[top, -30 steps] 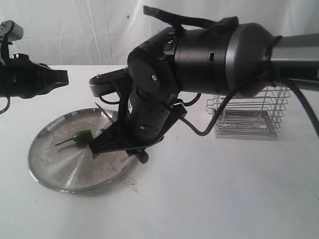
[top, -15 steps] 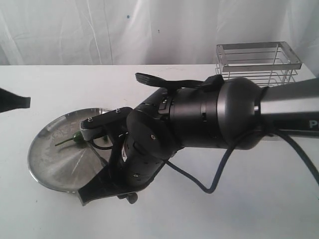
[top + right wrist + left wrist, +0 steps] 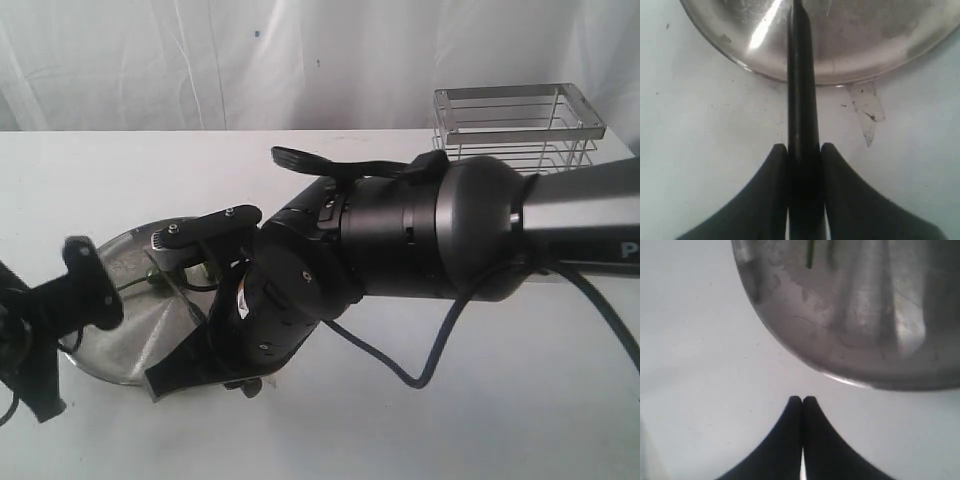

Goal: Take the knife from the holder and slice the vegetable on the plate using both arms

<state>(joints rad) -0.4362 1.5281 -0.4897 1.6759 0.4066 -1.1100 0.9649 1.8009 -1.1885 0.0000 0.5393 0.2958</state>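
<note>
A white table (image 3: 400,420) stands in front of a white cloth (image 3: 150,60) that hangs at the back. The wire holder (image 3: 520,125) stands in the upper right of the outside view, near the far edge of the table.

The round shiny plate (image 3: 135,325) lies on the table at the left of the outside view. The two arms cover a lot of it. The big black right arm (image 3: 400,240) fills the middle of the picture and reaches down to the near edge of the plate. A black cable (image 3: 415,383) hangs in a loop under it.

The right gripper (image 3: 803,147) has the knife (image 3: 801,75) pinched between its two fingers. The fingers are a little way apart, just as wide as the knife's handle. The right wrist view shows the black knife sticking straight out past the rim and over the plate (image 3: 865,40). A small see-through scrap (image 3: 867,112) lies on the table just beside the rim.

The left gripper (image 3: 802,399) is at the lower left of the outside view, beside the plate. Its two fingers press together and nothing is between them. In the left wrist view their tips hang over the bare table, close to the plate's rim (image 3: 840,377).

The vegetable (image 3: 152,280) is on the plate. Only a bit of green with a thin stem shows there, next to the right arm.
</note>
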